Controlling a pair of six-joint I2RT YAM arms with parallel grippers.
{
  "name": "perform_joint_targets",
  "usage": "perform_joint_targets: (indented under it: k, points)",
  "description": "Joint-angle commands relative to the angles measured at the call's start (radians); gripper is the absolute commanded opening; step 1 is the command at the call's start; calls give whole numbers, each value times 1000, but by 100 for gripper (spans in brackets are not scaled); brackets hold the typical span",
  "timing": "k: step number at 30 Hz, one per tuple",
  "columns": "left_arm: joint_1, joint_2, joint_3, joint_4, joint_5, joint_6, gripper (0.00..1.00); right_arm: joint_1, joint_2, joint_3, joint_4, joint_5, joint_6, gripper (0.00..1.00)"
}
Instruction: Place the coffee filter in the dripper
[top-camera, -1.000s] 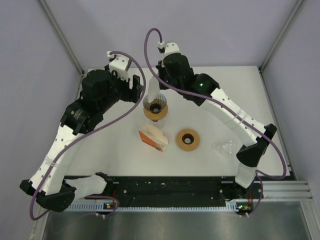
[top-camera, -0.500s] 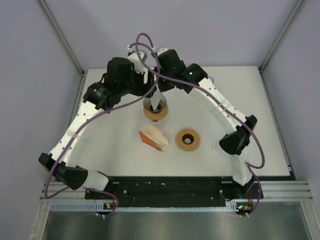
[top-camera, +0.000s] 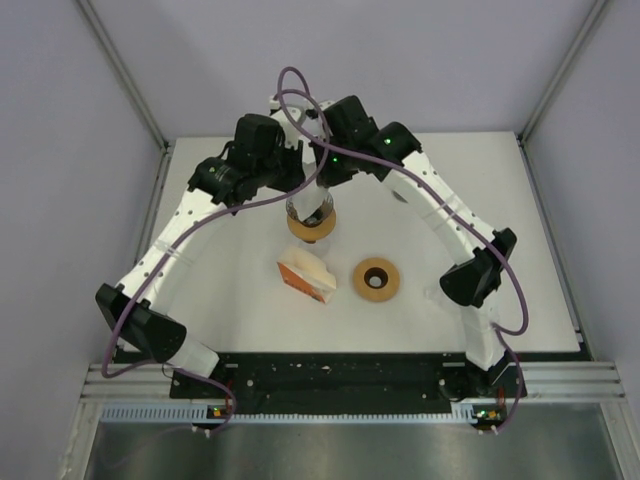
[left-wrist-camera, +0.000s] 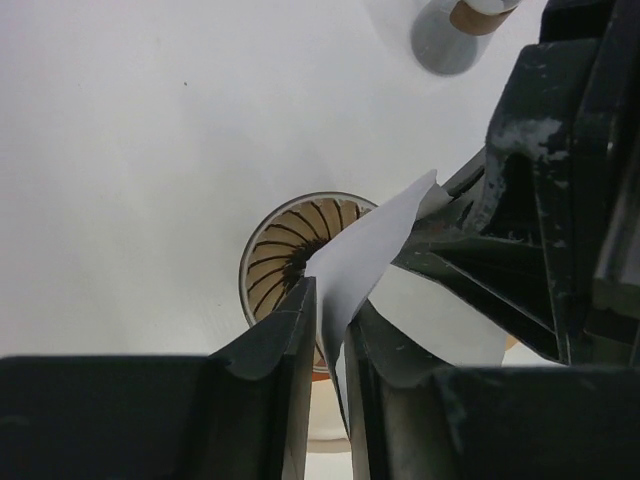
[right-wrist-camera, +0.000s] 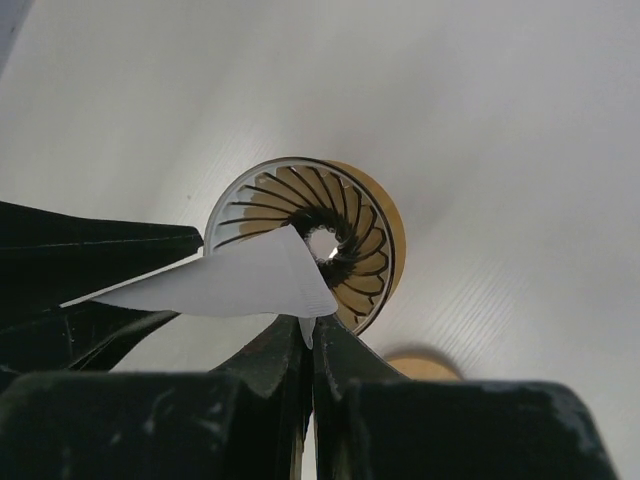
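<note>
Arms: you have two, both reaching to the far middle of the tabletop (top-camera: 220, 290), wrists meeting above the dripper.
Left jaws: the left gripper (left-wrist-camera: 332, 302) has its jaws drawn almost together, and you see the paper's lower edge pinched between the two fingers.
Pack: one orange-and-white pack (top-camera: 305, 278) lies on the tabletop near the dripper, on the side towards the arm bases, apart from it.
Dripper: one dripper (top-camera: 312, 215), ribbed inside with a hole at the bottom, stands upright on a brown base; nothing sits in its cone.
Coffee filter: you have one coffee filter (right-wrist-camera: 225, 280), white and folded flat. It is in the air above the dripper's mouth, tilted and stretched between the two grippers. It is not yet seated.
Right jaws: the right gripper (right-wrist-camera: 308, 328) has its jaws fully together, nipping a small corner of the filter.
Ring: one brown ring (top-camera: 376, 279) with a dark centre lies flat to the right of the pack, apart from it.
</note>
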Motion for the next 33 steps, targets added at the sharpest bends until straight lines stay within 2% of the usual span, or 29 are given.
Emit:
perform_joint_targets:
  k: [1, 2, 3, 4, 10, 14, 19, 22, 28, 33]
  points:
    - [13, -15, -17, 50, -46, -2, 14, -10, 17, 31, -6, -67, -13, 0]
    - [19, -21, -22, 50, -55, -5, 6, -12, 15, 29, -9, -65, -15, 0]
    - [31, -24, -32, 52, -60, -11, 2, -18, 12, 28, -6, -61, -15, 0]
    - [42, -32, -46, 55, -55, -17, 1, -21, 8, 25, -4, -52, -12, 5]
    - [104, -63, -131, 87, 63, -120, 0, -23, -9, -24, 66, -22, 13, 34]
    - [105, -57, -138, 92, 126, -163, 0, -23, -28, -90, 117, -44, 27, 34]
    - [111, -29, -134, 102, 138, -198, 0, -23, -60, -152, 160, -39, 30, 34]
    - [121, -5, -132, 112, 149, -212, 0, -23, -80, -187, 180, 7, 27, 28]
    - [122, 9, -141, 127, 124, -164, 0, -21, -84, -208, 184, 96, 2, 0]
    - [124, 2, -161, 119, 89, -128, 0, -24, -80, -218, 184, 128, -19, 0]
